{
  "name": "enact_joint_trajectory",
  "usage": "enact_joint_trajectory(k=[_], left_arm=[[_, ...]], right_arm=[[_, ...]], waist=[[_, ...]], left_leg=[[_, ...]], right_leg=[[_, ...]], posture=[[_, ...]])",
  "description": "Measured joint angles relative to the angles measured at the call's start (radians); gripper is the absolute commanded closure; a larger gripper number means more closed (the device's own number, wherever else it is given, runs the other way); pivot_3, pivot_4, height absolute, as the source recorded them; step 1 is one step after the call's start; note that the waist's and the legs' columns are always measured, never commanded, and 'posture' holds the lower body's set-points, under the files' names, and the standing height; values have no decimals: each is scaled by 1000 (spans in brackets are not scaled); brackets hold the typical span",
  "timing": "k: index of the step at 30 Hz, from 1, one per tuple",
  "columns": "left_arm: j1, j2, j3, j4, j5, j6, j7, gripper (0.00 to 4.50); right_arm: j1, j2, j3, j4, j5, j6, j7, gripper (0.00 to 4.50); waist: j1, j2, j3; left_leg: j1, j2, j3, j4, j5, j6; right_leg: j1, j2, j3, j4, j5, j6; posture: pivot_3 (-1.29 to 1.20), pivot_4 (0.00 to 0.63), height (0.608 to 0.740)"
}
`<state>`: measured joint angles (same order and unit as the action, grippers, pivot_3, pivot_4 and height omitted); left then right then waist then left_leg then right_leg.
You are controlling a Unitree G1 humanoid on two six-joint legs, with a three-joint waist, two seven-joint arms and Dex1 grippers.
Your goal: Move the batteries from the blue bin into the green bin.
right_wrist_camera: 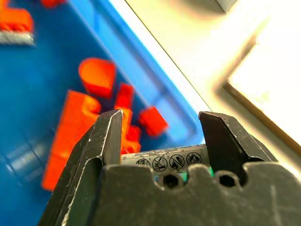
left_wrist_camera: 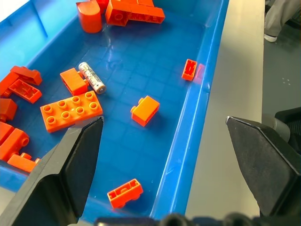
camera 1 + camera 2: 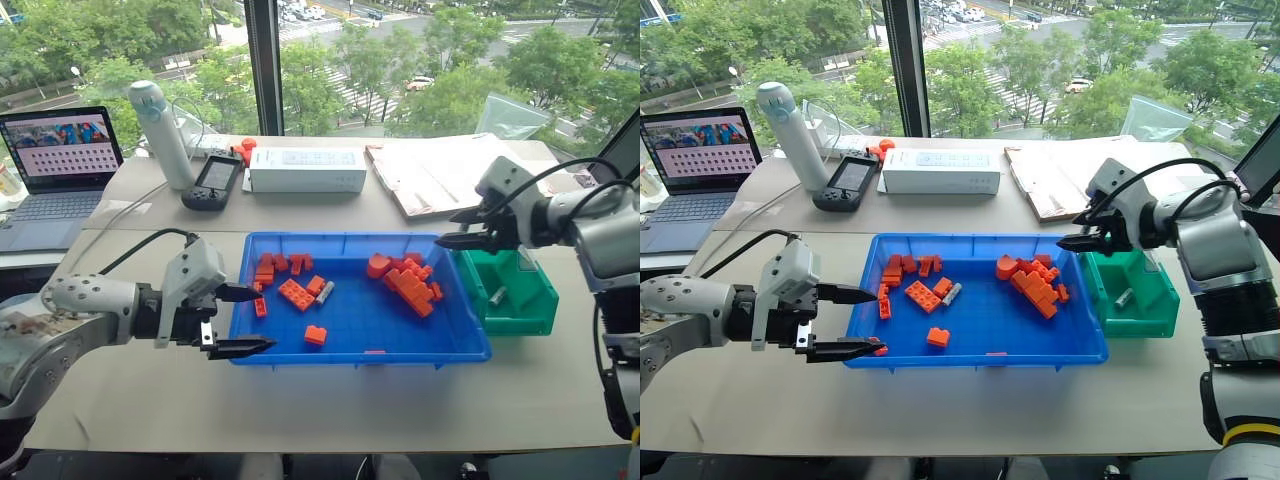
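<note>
Right end effector (image 1: 162, 123) gripping battery (image 1: 164, 160)

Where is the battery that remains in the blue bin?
In the left eye view the battery lies on the floor of the blue bin, in its left half, next to a flat orange brick and a smaller orange brick.

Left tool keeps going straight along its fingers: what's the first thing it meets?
Probably the blue bin: the open left tool straddles its near rim, so the rim comes first, then a small orange brick inside. Depth is uncertain.

bare floor (image 3: 370, 315) between brick clusters (image 3: 410, 283)
</note>
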<state>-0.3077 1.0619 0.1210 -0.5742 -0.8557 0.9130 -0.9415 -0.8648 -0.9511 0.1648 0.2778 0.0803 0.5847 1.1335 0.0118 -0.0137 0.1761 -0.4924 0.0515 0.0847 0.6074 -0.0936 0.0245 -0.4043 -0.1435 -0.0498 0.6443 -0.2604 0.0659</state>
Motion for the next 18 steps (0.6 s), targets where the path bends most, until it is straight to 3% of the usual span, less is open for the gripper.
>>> enact_joint_trajectory(k=[5,7,8,10,11,18], left_arm=[[-10,-5,-24,3,23,-19,-12,0],[-10,-6,-25,4,30,-19,-13,0],[-10,-6,-25,4,31,-19,-13,0],[-9,-6,-25,5,32,-19,-14,0],[-9,-6,-25,5,32,-19,-15,0],[5,-4,-14,1,30,-17,-14,0]], right_arm=[[33,-3,-2,74,-24,-42,-10,2076],[33,-3,-2,87,-29,-55,-15,1074],[33,-3,-2,91,-34,-58,-20,979],[31,-2,-1,101,-59,-74,-46,226],[28,1,-1,105,-66,-79,-57,93],[-19,110,-1,35,-34,-34,-61,93]], waist=[[-9,0,0],[-8,0,0],[-8,0,0],[-1,0,0],[1,0,0],[-5,0,0]], left_leg=[[0,0,2,0,5,7],[0,0,2,1,4,7],[0,0,2,1,4,6],[0,0,2,2,0,1],[0,0,2,3,0,1],[0,0,2,1,0,2]], right_leg=[[2,0,4,3,0,0],[1,0,4,3,0,1],[1,0,4,2,0,1],[0,0,3,1,1,1],[0,0,3,1,1,2],[1,0,4,2,2,2]], posture=[[0,150,739],[0,150,739],[0,150,739],[0,150,739],[0,150,739],[0,150,739]])
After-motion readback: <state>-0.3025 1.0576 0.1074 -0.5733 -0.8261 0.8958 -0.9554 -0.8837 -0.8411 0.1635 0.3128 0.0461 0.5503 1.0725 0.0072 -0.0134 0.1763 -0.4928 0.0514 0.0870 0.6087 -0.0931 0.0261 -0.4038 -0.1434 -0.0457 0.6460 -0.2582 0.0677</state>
